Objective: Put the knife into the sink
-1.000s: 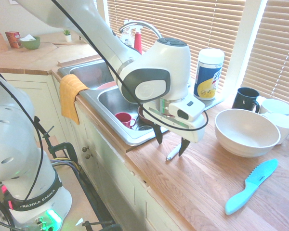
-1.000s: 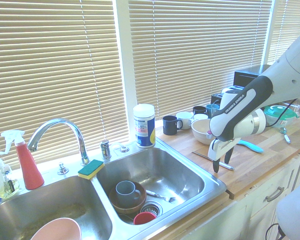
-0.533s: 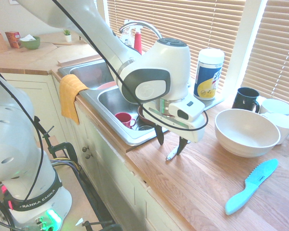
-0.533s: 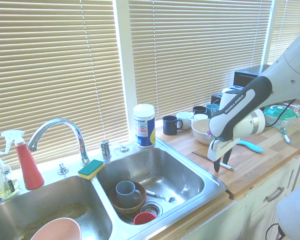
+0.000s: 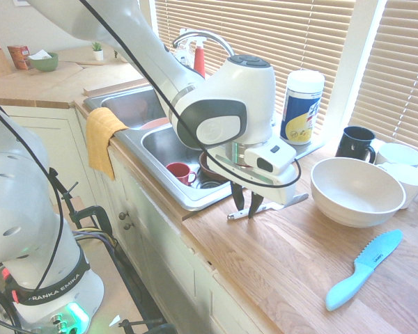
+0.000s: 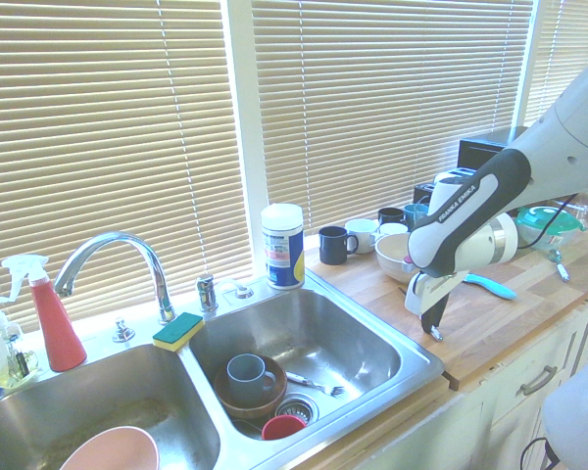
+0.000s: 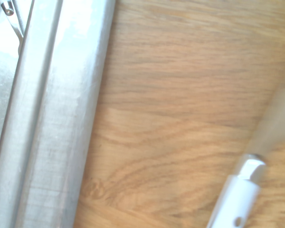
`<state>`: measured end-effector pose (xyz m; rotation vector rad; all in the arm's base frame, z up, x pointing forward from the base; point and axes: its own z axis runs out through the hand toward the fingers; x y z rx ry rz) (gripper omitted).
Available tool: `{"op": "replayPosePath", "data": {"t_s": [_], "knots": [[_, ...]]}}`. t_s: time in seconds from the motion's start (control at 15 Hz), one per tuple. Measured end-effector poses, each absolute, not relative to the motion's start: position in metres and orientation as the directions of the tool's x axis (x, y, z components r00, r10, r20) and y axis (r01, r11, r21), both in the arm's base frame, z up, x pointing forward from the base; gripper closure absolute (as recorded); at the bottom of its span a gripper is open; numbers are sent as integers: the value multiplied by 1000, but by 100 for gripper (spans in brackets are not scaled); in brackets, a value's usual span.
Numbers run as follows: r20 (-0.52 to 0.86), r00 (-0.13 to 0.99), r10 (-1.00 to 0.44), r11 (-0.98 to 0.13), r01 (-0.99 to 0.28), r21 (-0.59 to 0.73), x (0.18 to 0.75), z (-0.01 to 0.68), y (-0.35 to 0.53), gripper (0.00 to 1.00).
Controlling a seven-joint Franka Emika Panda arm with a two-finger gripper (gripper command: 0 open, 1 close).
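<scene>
The knife (image 5: pixel 233 216), slim with a white handle and a silver blade, lies level on the wooden counter just right of the sink (image 5: pixel 189 200). My gripper (image 5: pixel 245 211) stands straight down over it, fingers drawing in around the knife's middle, not yet shut on it. From the opposite side the gripper (image 6: pixel 431 323) hides most of the knife (image 6: pixel 437 335), close to the sink's (image 6: pixel 416 358) right rim. In the wrist view, the white handle (image 7: pixel 232 199) crosses the wood grain, with the sink's steel rim (image 7: pixel 61 118) alongside.
The near basin holds a red cup (image 5: pixel 180 172), a bowl with a mug (image 6: pixel 247 377) and a fork. A turquoise knife (image 5: pixel 362 268), a large white bowl (image 5: pixel 355 191), mugs and a wipes canister (image 5: pixel 302 106) stand on the counter. An orange cloth (image 5: pixel 103 136) hangs over the sink's edge.
The fingers were wide open around the knife and are closing in on it. The knife has swung from pointing at the counter edge to lying level across the gripper.
</scene>
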<state>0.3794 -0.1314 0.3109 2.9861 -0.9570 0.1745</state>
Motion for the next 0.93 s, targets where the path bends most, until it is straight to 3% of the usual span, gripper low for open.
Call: {"op": "replayPosePath", "data": {"t_s": [0.67, 0.93], "knots": [[103, 786, -609, -793, -606, -58, 383, 315, -135, 100], [117, 768, -629, -777, -623, -85, 395, 359, -135, 100]]}}
